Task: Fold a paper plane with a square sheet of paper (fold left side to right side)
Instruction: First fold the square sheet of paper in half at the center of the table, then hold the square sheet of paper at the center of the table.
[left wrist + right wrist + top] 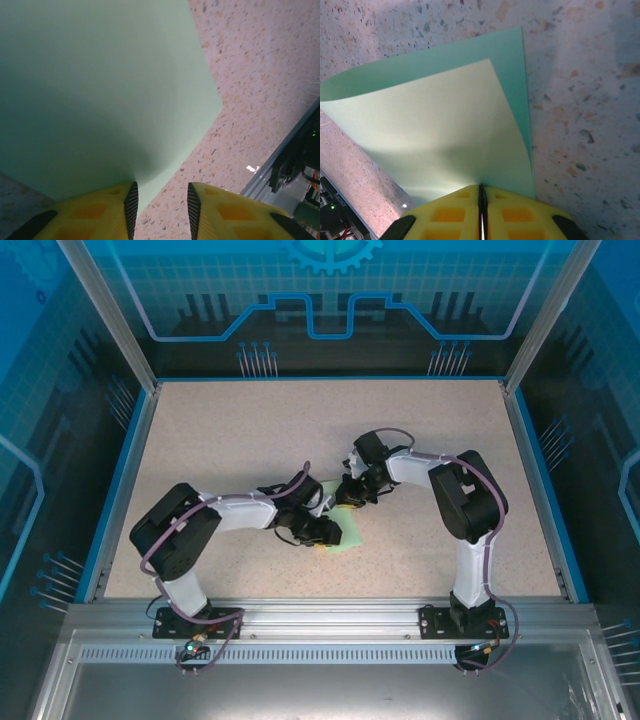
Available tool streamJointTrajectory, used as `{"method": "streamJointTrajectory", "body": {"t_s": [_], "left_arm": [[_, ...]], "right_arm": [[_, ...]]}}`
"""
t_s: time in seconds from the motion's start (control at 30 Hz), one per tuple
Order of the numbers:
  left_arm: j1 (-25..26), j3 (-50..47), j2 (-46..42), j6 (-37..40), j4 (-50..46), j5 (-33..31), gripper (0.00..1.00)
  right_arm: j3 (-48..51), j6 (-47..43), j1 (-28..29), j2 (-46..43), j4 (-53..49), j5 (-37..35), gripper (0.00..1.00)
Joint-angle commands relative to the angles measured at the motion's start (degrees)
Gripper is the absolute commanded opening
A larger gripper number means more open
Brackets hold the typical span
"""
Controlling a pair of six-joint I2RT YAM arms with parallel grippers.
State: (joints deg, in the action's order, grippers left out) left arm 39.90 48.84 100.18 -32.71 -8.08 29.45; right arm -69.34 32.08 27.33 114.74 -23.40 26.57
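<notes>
Currently the pale mint-green square sheet of paper [351, 534] lies central on the speckled table [250, 430], its curled flap clenched in the right gripper [481, 192]; the left gripper [160, 195] stands released at its edge. Unpinned, the lower layer may slide, skewing the crease.

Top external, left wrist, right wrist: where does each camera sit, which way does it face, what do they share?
Top external: above and behind the bases, looking down on the table; left arm and right arm show, meeting over the square sheet of paper.
Left wrist: on the left arm, looking down past the left fingers, parted, at the sheet.
Right wrist: on the right arm, looking down past the right fingers, closed on the sheet's folded-over layer.
Shared: all see the sheet on the table.
</notes>
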Motion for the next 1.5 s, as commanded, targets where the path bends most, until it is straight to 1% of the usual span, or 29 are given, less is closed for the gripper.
{"method": "streamJointTrajectory", "body": {"t_s": [0.0, 0.13, 0.27, 0.43, 0.53, 0.67, 0.73, 0.8, 0.97, 1.07, 1.23, 1.37, 1.47], "left_arm": [[1.01, 0.00, 0.94, 0.15, 0.47, 0.99, 0.35], [1.97, -3.00, -0.44, -0.37, -0.04, -0.04, 0.35], [2.48, -8.96, -3.52, -3.46, 3.37, -0.19, 0.32], [2.37, -12.04, -8.25, -4.89, 5.48, 0.29, 0.32], [0.11, -10.43, -11.52, -4.74, 4.36, 1.02, 0.32], [-5.52, -7.77, -14.65, -3.69, 3.14, 2.03, 0.32], [-7.74, -5.89, -13.59, -2.62, 2.44, 2.40, 0.32], [-8.89, -3.54, -10.91, -1.25, 1.33, 2.45, 0.31], [-8.96, 2.55, -2.20, 0.29, 2.08, 4.11, 0.28], [-8.99, 4.60, 1.04, 1.21, 1.38, 3.03, 0.28], [-8.80, 5.39, 4.37, 1.80, 0.93, 2.28, 0.28], [-8.18, 4.71, 5.36, 1.81, 0.22, 1.02, 0.28], [-7.58, 3.77, 5.55, 1.56, -0.62, -0.75, 0.28]], "right_arm": [[0.79, -0.30, -0.53, 1.46, -3.23, -5.34, 0.11], [0.71, -0.34, -0.52, 1.45, -3.28, -5.41, 0.11], [0.61, -0.27, -0.51, 1.52, -3.28, -5.56, 0.11], [0.52, -0.41, -0.65, 1.70, -3.33, -5.56, 0.11], [0.61, -0.39, -0.69, 1.55, -3.29, -5.41, 0.11], [0.98, -0.34, -0.49, 1.37, -2.97, -5.36, 0.11], [1.05, -0.26, -0.50, 1.36, -2.90, -5.23, 0.11], [1.01, -0.15, -0.57, 1.23, -2.80, -5.27, 0.11], [0.98, -0.32, -0.53, 0.95, -2.88, -5.06, 0.11], [1.05, -0.26, -0.45, 0.84, -2.59, -4.86, 0.11], [0.88, 0.01, -0.44, 0.59, -1.50, -3.57, 0.12], [0.79, -0.02, -0.43, -0.60, -0.47, -3.10, 0.12], [0.32, -0.47, -0.54, -2.09, 0.32, -2.29, 0.14]]}}
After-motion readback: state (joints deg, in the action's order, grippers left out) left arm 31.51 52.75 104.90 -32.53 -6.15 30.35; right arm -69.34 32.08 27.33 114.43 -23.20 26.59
